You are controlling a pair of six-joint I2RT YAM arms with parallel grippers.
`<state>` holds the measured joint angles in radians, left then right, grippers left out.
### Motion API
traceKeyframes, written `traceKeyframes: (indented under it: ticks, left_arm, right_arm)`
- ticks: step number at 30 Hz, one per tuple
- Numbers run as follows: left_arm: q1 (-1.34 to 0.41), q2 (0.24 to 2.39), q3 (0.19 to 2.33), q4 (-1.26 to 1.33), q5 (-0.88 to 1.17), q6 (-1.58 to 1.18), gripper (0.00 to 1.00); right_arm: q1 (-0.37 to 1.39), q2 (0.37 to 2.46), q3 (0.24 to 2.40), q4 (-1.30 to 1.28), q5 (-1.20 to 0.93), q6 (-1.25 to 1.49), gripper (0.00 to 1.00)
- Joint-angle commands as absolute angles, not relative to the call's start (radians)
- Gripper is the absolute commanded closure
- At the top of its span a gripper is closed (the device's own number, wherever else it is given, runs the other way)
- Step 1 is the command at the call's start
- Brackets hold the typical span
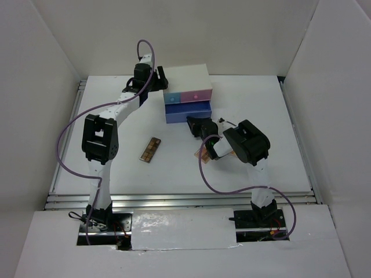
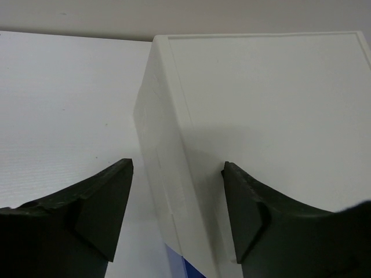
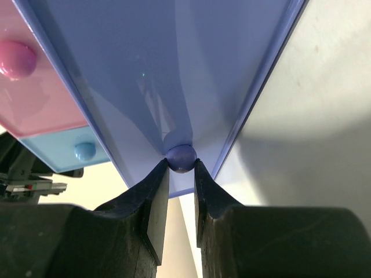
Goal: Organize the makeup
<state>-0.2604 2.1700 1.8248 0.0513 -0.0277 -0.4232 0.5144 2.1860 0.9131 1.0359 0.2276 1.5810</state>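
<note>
The left gripper (image 2: 177, 164) is at the far left corner of the white box (image 1: 185, 76). Its jaws are spread wide and straddle the box's top left edge, one matt black finger over the worktop (image 2: 58, 116) and the other over the lid. Contact with the box cannot be confirmed. The worktop surface is white with a fine ribbed texture. The box is smooth, matt, hard-edged plastic with a flat lid.

The long brown palette (image 1: 151, 149) lies flat on the worktop, aslant, well apart from the box and both grippers. It is a narrow rectangle with rows of small pans; any marking is too small to read.

The box front carries a blue drawer (image 1: 174, 95) and a pink drawer (image 1: 199, 92), each glossy with a round knob of matching colour. Below them the purple drawer (image 1: 188, 111) stands forward of the others.

The right gripper (image 3: 181, 165) has its jaws pressed in on the purple knob (image 3: 181, 156), a small glossy ball on the drawer front.

A pinkish palette (image 1: 202, 155) lies on the worktop, partly hidden under the right arm.
</note>
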Motion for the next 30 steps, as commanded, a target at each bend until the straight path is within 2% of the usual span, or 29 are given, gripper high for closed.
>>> traceKeyframes:
  ticks: [1,4,18,23,25,26,28,30]
  left_arm:
    - [-0.273,2.135,1.798,-0.034,-0.025,-0.413,0.20]
    - [-0.279,2.125,1.795,-0.034,-0.021,-0.411,0.14]
    - [-0.281,2.045,1.755,-0.057,-0.011,-0.437,0.02]
    - [-0.281,2.029,1.775,-0.092,-0.009,-0.449,0.01]
    - [-0.281,2.013,1.779,-0.118,-0.012,-0.456,0.01]
    - [-0.281,2.003,1.776,-0.126,-0.017,-0.463,0.01]
    - [-0.281,1.962,1.767,-0.153,-0.034,-0.472,0.01]
    - [-0.281,1.928,1.790,-0.199,-0.058,-0.483,0.01]
  right_arm:
    - [0.541,2.135,0.873,1.106,0.236,1.586,1.00]
    - [0.554,2.123,0.842,1.121,0.244,1.589,1.00]
    - [0.569,2.063,0.724,1.212,0.242,1.580,1.00]
    - [0.571,2.071,0.722,1.223,0.223,1.582,0.99]
    - [0.571,2.071,0.719,1.227,0.213,1.580,0.86]
    - [0.574,2.068,0.715,1.241,0.210,1.580,0.65]
    - [0.577,2.051,0.690,1.252,0.216,1.574,0.57]
    - [0.575,2.025,0.672,1.259,0.216,1.557,0.38]
